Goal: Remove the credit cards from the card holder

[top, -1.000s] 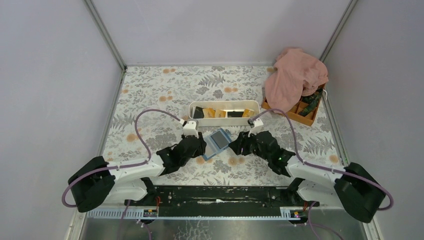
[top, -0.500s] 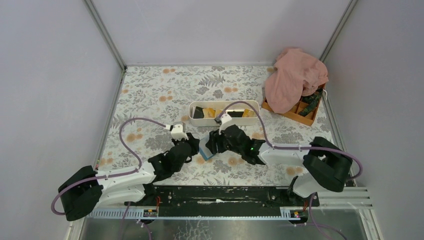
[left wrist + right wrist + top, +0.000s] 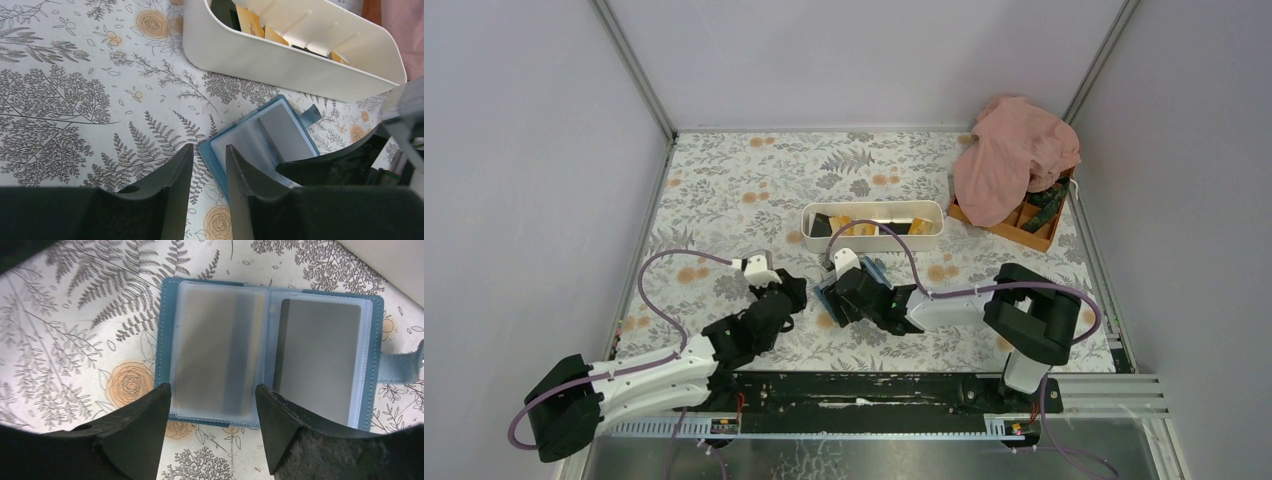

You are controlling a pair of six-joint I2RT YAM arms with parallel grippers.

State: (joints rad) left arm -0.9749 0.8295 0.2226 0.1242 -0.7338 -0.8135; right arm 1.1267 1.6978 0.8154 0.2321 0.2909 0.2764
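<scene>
The blue card holder (image 3: 270,347) lies open and flat on the floral table, its strap at the right. Its clear sleeves hold a greyish-gold card (image 3: 220,352) and a grey card (image 3: 320,360). My right gripper (image 3: 214,390) is open, its jaws straddling the near edge of the left page. In the top view the right gripper (image 3: 836,297) covers most of the holder (image 3: 873,270). My left gripper (image 3: 209,156) is open with a narrow gap, empty, at the holder's (image 3: 265,137) left corner. Orange-yellow and black cards (image 3: 864,226) sit in the white tray.
The long white tray (image 3: 874,241) stands just behind the holder, close to both grippers; it also shows in the left wrist view (image 3: 280,62). A pink cloth (image 3: 1014,150) drapes over an orange compartment box (image 3: 1036,228) at the back right.
Both arms swung left. The right gripper moved over the open holder, which shifted left and now lies flat. The left gripper drew back to the holder's left corner.
</scene>
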